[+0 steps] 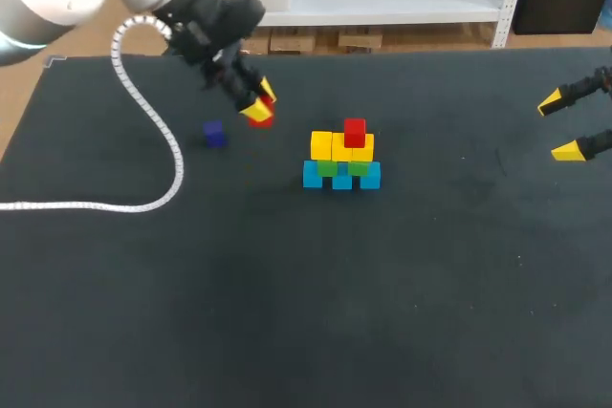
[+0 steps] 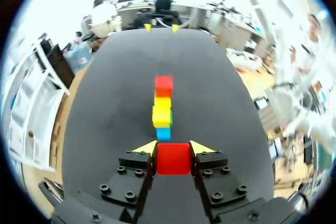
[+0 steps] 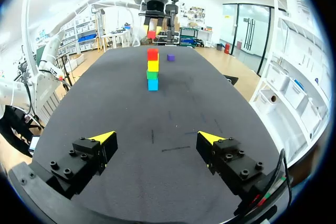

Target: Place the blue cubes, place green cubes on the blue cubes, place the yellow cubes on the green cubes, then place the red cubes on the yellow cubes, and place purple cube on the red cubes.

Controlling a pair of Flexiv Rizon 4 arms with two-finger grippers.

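Left gripper holds 1 red cube | right gripper parted | 3 blue cubes

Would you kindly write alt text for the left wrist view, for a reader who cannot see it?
The left gripper is shut on a red cube, over a black table. Ahead stands a stack: blue cube at the bottom, yellow cubes above, another red cube on top. The right gripper shows at the table's far edge.
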